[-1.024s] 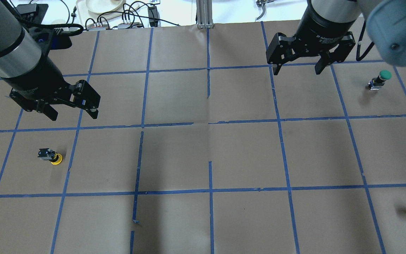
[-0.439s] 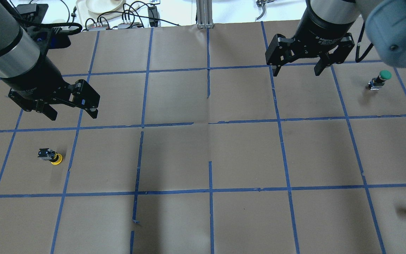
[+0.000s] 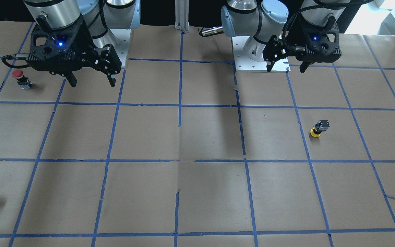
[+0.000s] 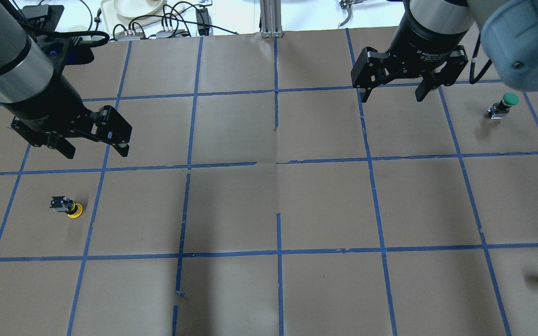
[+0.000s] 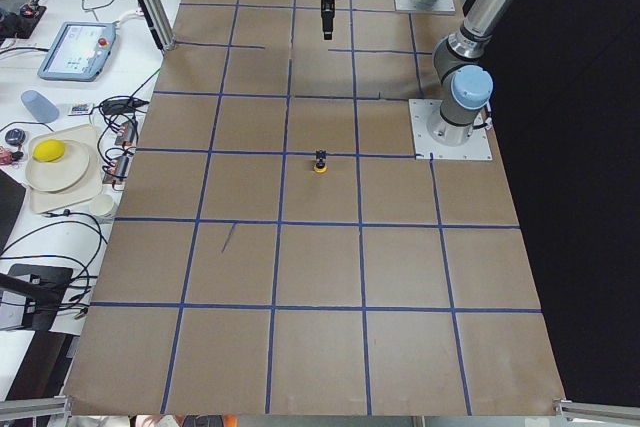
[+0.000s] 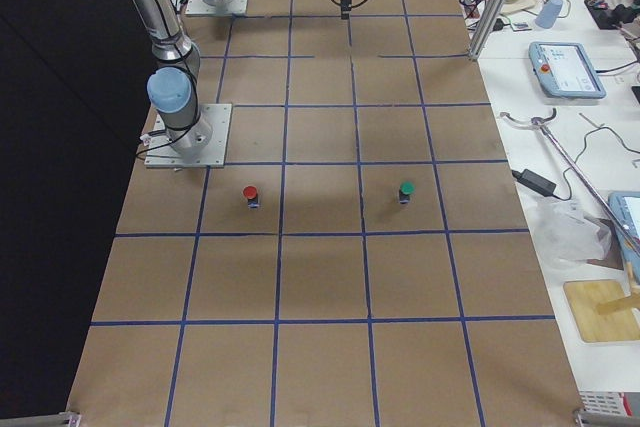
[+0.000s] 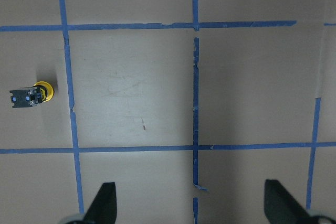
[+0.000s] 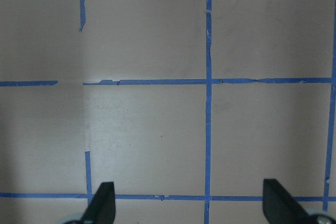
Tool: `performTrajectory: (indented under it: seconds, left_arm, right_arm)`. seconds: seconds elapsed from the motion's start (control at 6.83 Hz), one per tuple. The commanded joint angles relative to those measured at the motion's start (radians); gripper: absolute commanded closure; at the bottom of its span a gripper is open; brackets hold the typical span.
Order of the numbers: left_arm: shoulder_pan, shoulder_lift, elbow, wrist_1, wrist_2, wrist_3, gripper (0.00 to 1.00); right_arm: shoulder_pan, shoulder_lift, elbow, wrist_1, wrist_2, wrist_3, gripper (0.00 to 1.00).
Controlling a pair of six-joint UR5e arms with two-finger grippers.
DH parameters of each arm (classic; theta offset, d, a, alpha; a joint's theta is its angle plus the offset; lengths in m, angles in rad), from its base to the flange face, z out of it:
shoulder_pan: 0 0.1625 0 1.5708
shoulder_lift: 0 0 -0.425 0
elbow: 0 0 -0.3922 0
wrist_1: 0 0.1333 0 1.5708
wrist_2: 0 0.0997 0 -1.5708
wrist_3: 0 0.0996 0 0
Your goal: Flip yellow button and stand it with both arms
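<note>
The small yellow-capped push button with a black block base [image 4: 67,207] lay tipped over on the brown paper surface [image 4: 325,200], near the left tool [image 4: 95,151]. That and the right tool [image 4: 392,95] hung spread wide, holding nothing. The button looked light and hard; best pinch its block.

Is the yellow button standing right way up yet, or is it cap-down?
Cap-down. The yellow button rests on its yellow cap with the black block uppermost, as the front-facing and left views show.

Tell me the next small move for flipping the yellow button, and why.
Probably bring the left gripper down over the yellow button: its jaws are open and empty, it hangs nearest that button, and the right gripper is across the table.
</note>
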Motion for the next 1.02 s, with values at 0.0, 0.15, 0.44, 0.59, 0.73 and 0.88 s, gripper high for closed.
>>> performTrajectory:
  seconds: [0.0,0.15,0.44,0.59,0.73,0.88]
  left_arm:
    - [0.023,-0.020,0.003,0.027,0.002,0.001,0.00]
    - [0.082,-0.040,-0.003,0.044,0.007,0.005,0.00]
    - [0.304,-0.189,0.008,0.160,0.018,0.026,0.00]
    - [0.379,-0.256,0.003,0.197,0.047,0.075,0.00]
    - [0.436,-0.288,-0.003,0.245,0.045,0.153,0.00]
    - [0.454,-0.305,-0.020,0.262,0.047,0.186,0.00]
  right_arm:
    - [-0.001,-0.004,0.003,0.000,-0.001,0.000,0.00]
    - [-0.001,-0.003,0.004,0.000,-0.001,0.003,0.00]
    - [-0.001,0.000,0.006,0.001,-0.011,0.000,0.00]
    - [-0.001,0.000,0.006,0.000,-0.009,0.003,0.00]
    - [-0.001,0.000,0.006,0.000,-0.011,0.003,0.00]
    - [-0.001,0.000,0.006,0.000,-0.011,0.002,0.00]
